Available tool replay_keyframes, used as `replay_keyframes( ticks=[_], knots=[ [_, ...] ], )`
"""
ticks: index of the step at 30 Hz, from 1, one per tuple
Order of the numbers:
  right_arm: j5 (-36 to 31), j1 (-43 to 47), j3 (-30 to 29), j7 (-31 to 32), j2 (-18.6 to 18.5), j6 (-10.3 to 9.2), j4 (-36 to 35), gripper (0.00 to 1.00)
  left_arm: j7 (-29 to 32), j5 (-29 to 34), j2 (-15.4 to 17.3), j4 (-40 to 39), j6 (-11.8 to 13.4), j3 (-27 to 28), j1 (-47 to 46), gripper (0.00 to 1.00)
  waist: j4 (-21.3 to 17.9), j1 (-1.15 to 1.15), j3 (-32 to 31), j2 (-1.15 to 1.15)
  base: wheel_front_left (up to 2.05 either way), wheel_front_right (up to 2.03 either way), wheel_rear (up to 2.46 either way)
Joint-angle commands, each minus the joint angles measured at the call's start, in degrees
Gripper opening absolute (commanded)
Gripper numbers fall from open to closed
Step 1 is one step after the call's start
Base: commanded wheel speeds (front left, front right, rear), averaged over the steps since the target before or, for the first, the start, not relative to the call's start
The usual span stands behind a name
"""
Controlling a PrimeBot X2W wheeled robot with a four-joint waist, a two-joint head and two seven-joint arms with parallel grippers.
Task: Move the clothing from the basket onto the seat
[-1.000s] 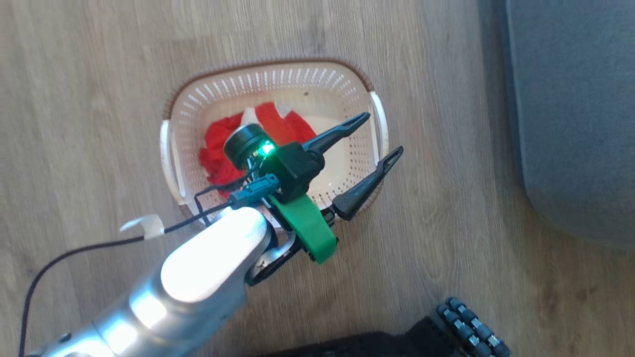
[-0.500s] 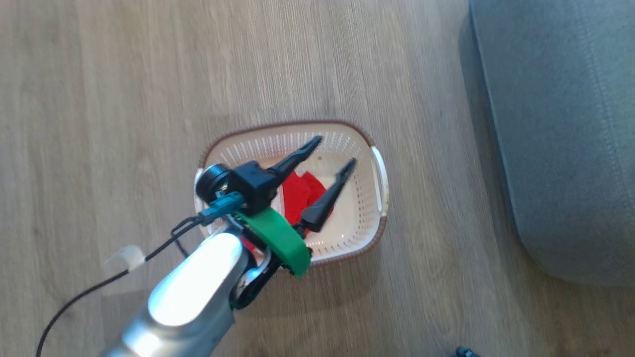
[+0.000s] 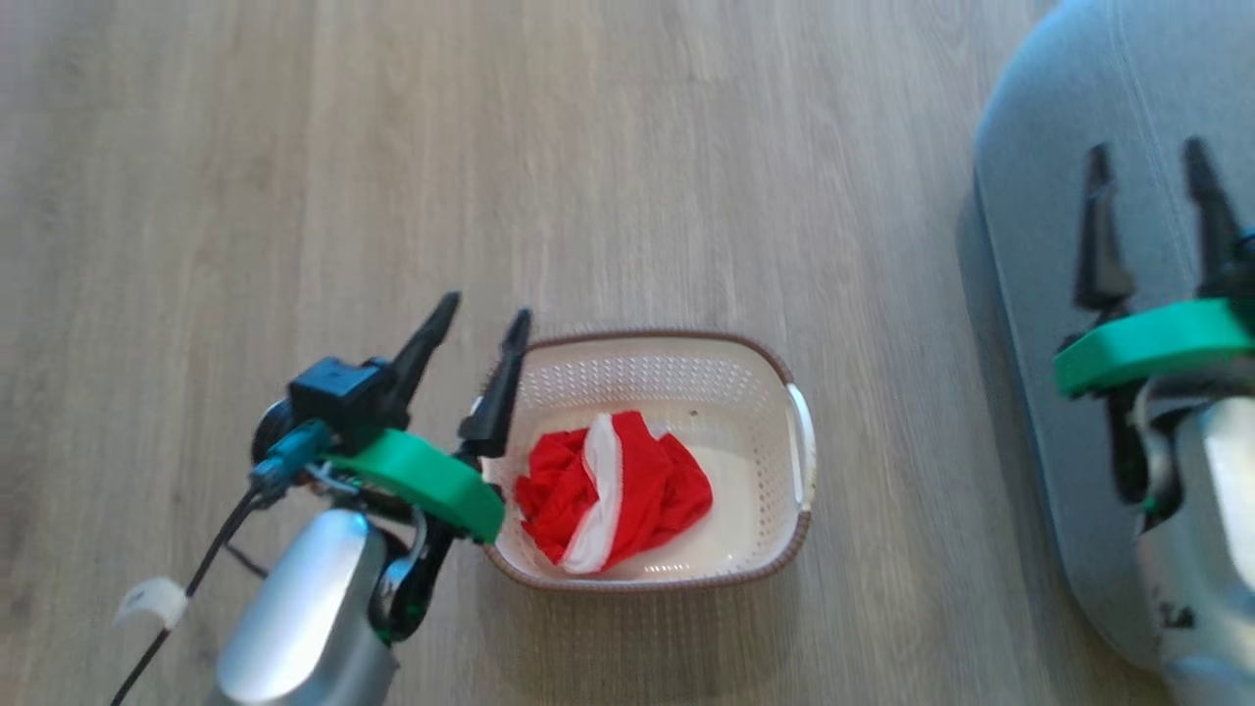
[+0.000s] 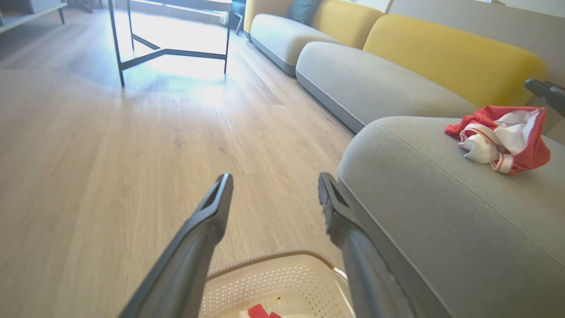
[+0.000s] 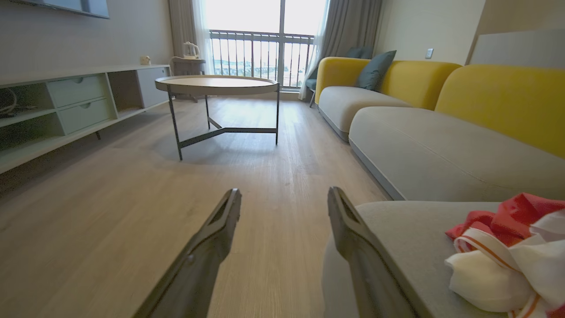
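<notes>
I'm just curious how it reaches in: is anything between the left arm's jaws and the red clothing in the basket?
Nothing visible. The clothing lies uncovered in the open-topped basket; the left gripper, jaws open, hangs by the basket's left end, with no lid or other object between.

No writing, brand, number or sign can be read anywhere. A small dark mark [image 3: 693,413] on the inner wall of the basket [image 3: 647,378] is too small to make out.

Living room: sofa [image 5: 441,150], coffee table [image 5: 216,85]
</notes>
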Motion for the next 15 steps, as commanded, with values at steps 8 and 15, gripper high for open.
replay_keyframes(
  ticks=[8, 15],
  knots=[
    [-0.3, 5.7, 4.5, -0.4, 3.6, 0.13, -4.1, 1.00, -0.3, 5.1, -1.3, -2.0, 0.0, 12.7, 4.6, 1.00, 4.2, 0.00, -6.0, -0.01, 0.00, 0.00, 0.00],
    [-0.4, 10.1, 5.7, -0.4, 5.3, 0.13, -3.6, 1.00, -0.3, 10.2, -2.3, -3.1, 1.3, 20.5, 8.5, 1.00, 4.8, 0.00, -9.0, -0.01, 0.00, 0.00, 0.00]
  ],
)
